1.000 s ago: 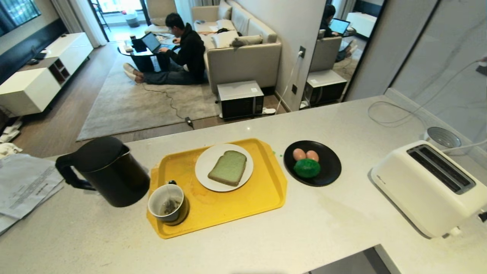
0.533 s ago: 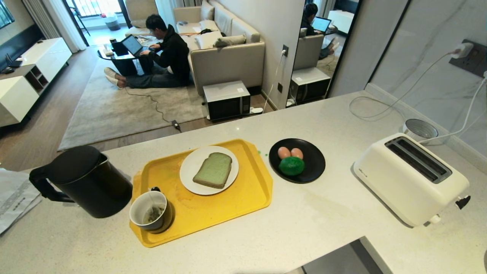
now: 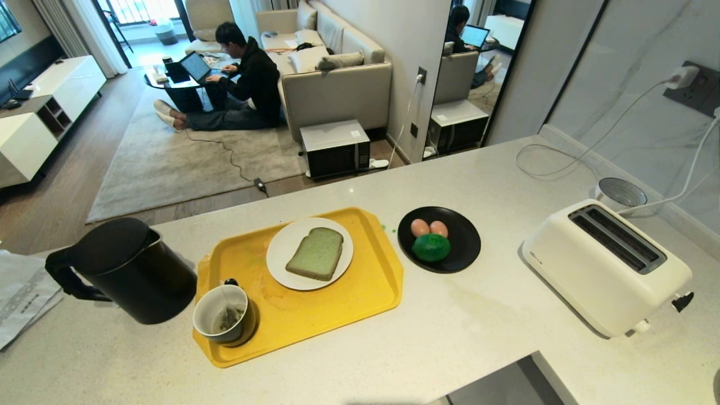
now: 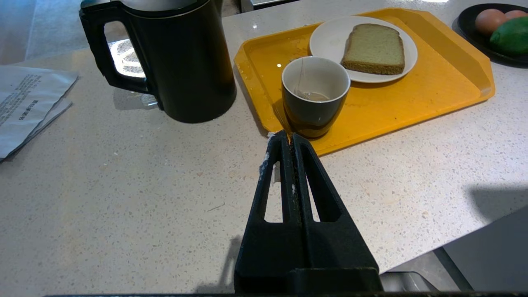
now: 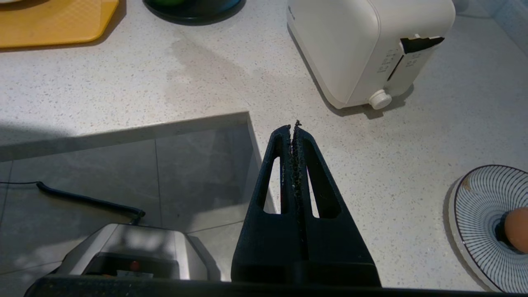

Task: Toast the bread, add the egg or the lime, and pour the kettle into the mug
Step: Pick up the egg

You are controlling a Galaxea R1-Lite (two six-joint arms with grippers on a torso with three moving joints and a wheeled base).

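Just beyond the closed, empty left end effector (image 4: 288, 138), the mug (image 4: 315, 97) on the tray (image 4: 433, 95).

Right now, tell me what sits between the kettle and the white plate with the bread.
In the head view, the mug with a teabag stands between the kettle and the white plate holding the bread, on the yellow tray.

Pale speckled counter (image 3: 478, 337), bearing black kettle (image 3: 132, 270), yellow tray (image 3: 337, 315), black plate (image 3: 464, 242), white toaster (image 3: 604, 267), papers (image 3: 22, 292)
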